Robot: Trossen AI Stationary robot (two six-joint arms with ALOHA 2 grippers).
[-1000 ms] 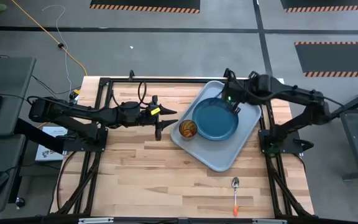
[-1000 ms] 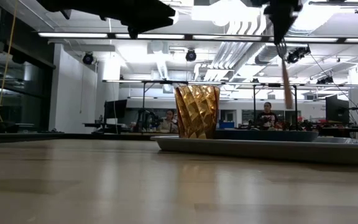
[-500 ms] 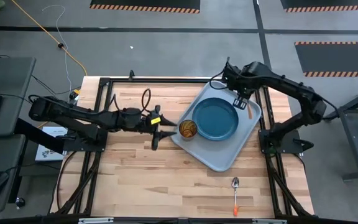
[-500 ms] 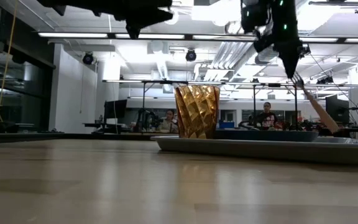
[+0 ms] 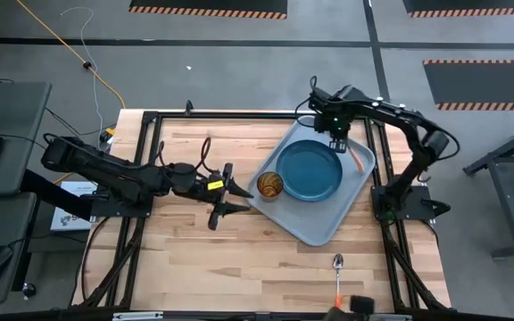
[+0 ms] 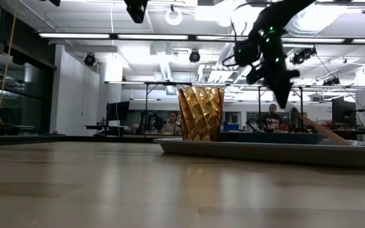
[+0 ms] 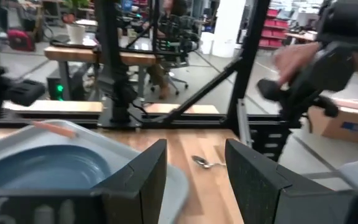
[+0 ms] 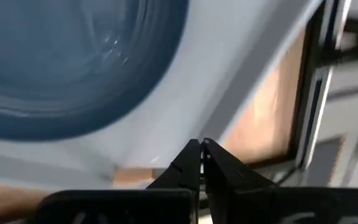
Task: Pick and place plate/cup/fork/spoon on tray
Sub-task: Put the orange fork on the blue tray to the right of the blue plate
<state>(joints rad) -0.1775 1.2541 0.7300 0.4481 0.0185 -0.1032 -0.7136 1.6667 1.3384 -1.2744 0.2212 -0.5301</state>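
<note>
The grey-blue tray [image 5: 325,223] lies at the table's right. On it stand the teal plate [image 5: 310,169] and, at its left corner, the amber cup [image 5: 269,185]. The fork [image 5: 357,160] is held over the tray beside the plate's far right. In the low view its tined end [image 6: 294,118] is raised and its orange handle [image 6: 325,131] slants down. The spoon [image 5: 337,275] lies on the table near the front edge. My right gripper [image 5: 336,143] is shut on the fork, just above the tray's far part. My left gripper [image 5: 232,200] is open and empty, left of the cup.
The table's black frame rails run along the far edge and both sides [image 5: 384,169]. A dark thing [image 5: 359,306] shows at the front edge by the spoon, and the left wrist view shows a blurred hand [image 7: 291,57] there. Bare wood lies left and in front of the tray.
My right gripper has gone down toward the tray's far part and still holds the fork. The fork hung upright below it, tipped over, and now slants down over the tray by the plate. My left gripper has moved a little toward the near edge and turned.
</note>
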